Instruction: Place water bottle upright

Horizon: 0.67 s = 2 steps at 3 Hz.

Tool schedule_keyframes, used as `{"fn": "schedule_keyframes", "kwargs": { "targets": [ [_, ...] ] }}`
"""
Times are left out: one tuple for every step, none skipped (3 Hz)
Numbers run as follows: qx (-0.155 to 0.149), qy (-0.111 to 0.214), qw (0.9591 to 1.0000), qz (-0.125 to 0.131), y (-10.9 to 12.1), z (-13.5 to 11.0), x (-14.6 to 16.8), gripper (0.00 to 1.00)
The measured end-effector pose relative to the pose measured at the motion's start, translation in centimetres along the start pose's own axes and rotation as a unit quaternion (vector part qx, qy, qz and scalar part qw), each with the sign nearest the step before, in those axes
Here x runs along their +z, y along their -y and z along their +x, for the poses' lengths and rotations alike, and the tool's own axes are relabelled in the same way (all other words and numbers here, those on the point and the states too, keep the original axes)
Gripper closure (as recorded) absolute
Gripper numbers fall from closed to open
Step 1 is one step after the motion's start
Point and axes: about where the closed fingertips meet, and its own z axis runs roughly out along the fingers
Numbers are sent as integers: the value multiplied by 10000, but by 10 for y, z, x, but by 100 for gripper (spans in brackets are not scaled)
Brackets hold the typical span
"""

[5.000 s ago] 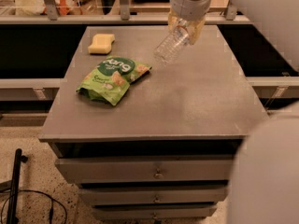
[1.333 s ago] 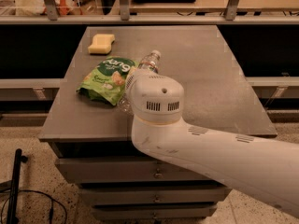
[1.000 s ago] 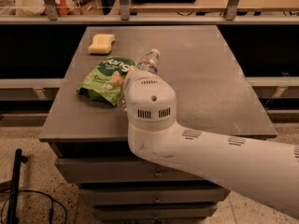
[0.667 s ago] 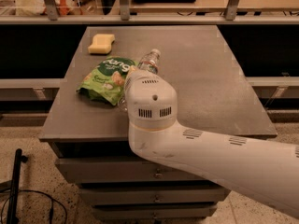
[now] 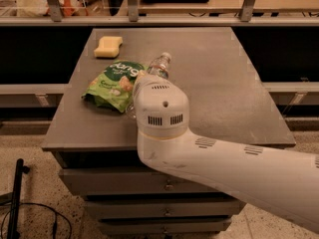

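You can't see your gripper: it is hidden behind the arm's (image 5: 160,114) wrist housing, which is smooth white plastic with a soft sheen and dark vent slots. Just beyond it, the water bottle (image 5: 158,66) shows clear ribbed plastic that catches the light, with a white cap. The green snack bag (image 5: 111,82) is crinkled, glossy film. The yellow sponge (image 5: 108,47) looks soft and matt. The table (image 5: 224,78) top reads smooth, matt grey, and the floor (image 5: 30,148) is speckled stone.
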Motion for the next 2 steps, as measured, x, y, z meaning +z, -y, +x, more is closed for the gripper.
{"fn": "schedule_keyframes", "kwargs": {
  "targets": [
    [-258, -353, 9990, -10, 1, 17, 0, 100],
    [-765, -1324, 9882, 65, 8, 93, -12, 100]
  ]
}}
